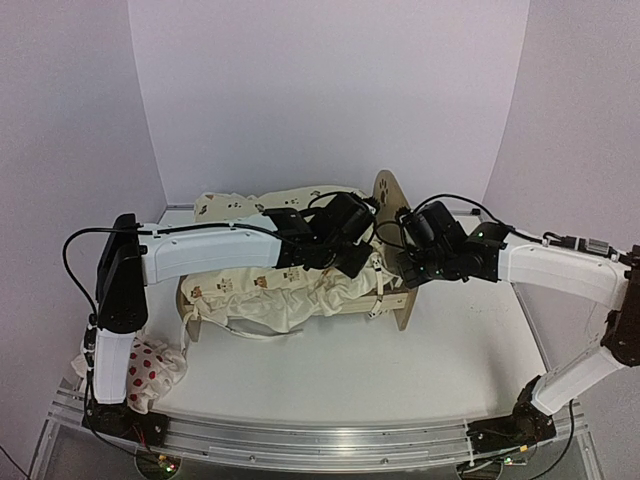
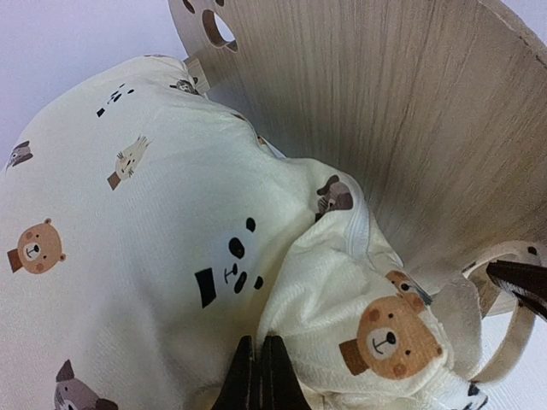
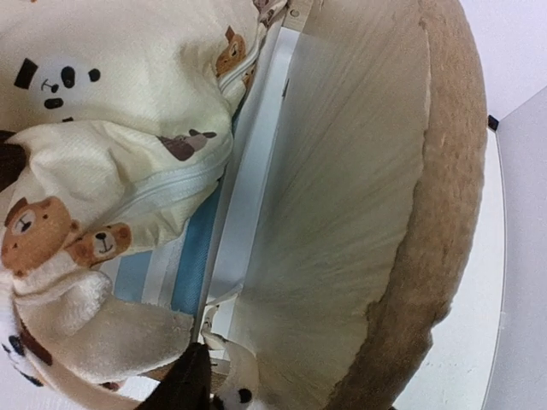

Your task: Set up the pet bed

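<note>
The pet bed (image 1: 388, 192) stands mid-table, its rounded wooden headboard at the right; the headboard fills the left wrist view (image 2: 385, 128) and the right wrist view (image 3: 342, 213). Its blue-and-white striped base (image 3: 184, 265) shows beside the headboard. The cream animal-print cushion (image 1: 270, 290) lies bunched in the frame. My left gripper (image 1: 357, 262) is shut, its tips (image 2: 261, 363) pressed into a cushion fold (image 2: 342, 282) near the headboard. My right gripper (image 1: 405, 272) is at the headboard's near corner, partly open by a cushion tie (image 3: 239, 389); the tie loops in the left wrist view (image 2: 504, 350).
A white pillow with red spots (image 1: 150, 370) lies at the near left by the left arm's base. A second cream cloth (image 1: 240, 205) lies behind the bed. White walls close in at the back and sides. A metal rail (image 1: 320, 440) runs along the front edge.
</note>
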Controlling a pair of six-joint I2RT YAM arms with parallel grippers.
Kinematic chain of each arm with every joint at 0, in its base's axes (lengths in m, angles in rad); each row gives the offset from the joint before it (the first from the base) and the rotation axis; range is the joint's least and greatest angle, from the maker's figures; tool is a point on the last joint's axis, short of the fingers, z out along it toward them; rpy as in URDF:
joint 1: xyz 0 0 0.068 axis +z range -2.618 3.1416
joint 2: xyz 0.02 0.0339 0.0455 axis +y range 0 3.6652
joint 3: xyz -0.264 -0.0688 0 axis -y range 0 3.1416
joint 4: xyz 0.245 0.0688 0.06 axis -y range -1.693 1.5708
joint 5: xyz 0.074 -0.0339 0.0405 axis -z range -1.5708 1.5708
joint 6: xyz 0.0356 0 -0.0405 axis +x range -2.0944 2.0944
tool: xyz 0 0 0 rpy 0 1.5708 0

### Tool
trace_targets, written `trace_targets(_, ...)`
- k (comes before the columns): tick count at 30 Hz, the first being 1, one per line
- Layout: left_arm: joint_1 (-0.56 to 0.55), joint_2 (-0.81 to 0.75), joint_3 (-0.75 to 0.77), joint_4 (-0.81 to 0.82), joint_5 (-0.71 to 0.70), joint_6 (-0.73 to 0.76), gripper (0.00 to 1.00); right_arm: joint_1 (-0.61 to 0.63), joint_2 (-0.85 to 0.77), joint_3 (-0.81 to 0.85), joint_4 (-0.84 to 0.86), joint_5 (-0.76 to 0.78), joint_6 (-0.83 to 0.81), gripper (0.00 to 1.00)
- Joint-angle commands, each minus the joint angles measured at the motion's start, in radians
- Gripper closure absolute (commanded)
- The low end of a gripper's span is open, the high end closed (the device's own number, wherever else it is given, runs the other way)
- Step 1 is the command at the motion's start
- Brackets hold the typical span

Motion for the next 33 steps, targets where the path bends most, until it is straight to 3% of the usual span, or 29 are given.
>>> trace_targets(1, 0.007, -0.04, -0.006, 0.043, -0.044, 0.006, 1.0, 0.002, -0.022, 0.07, 0.035, 0.016, -0.012, 0.48)
trace_targets(6, 0.007, -0.042, -0.011, 0.043, -0.041, 0.004, 1.0, 0.001, -0.012, 0.107, 0.037, 0.022, -0.035, 0.46)
trace_targets(13, 0.006, -0.051, -0.025, 0.049, -0.039, 0.004, 1.0, 0.002, 0.01, 0.115, 0.037, 0.038, -0.033, 0.72)
trace_targets(17, 0.006, -0.054, -0.03, 0.051, -0.037, 0.008, 1.0, 0.002, 0.015, 0.113, 0.036, 0.047, -0.029, 0.98)
trace_targets(20, 0.006, -0.056, -0.029, 0.055, -0.032, 0.016, 0.98, 0.001, 0.016, 0.14, 0.025, 0.045, -0.026, 1.0)
trace_targets(24, 0.006, -0.058, -0.021, 0.054, -0.019, 0.035, 0.79, 0.006, 0.028, 0.228, -0.047, 0.051, -0.012, 1.0)
trace_targets(29, 0.002, -0.076, -0.001, 0.035, -0.027, 0.081, 0.45, 0.017, 0.05, 0.323, -0.141, 0.096, 0.005, 1.0)
trace_targets(33, -0.005, -0.092, 0.03, -0.02, -0.102, 0.118, 0.31, 0.02, 0.052, 0.369, -0.193, 0.121, 0.027, 1.0)
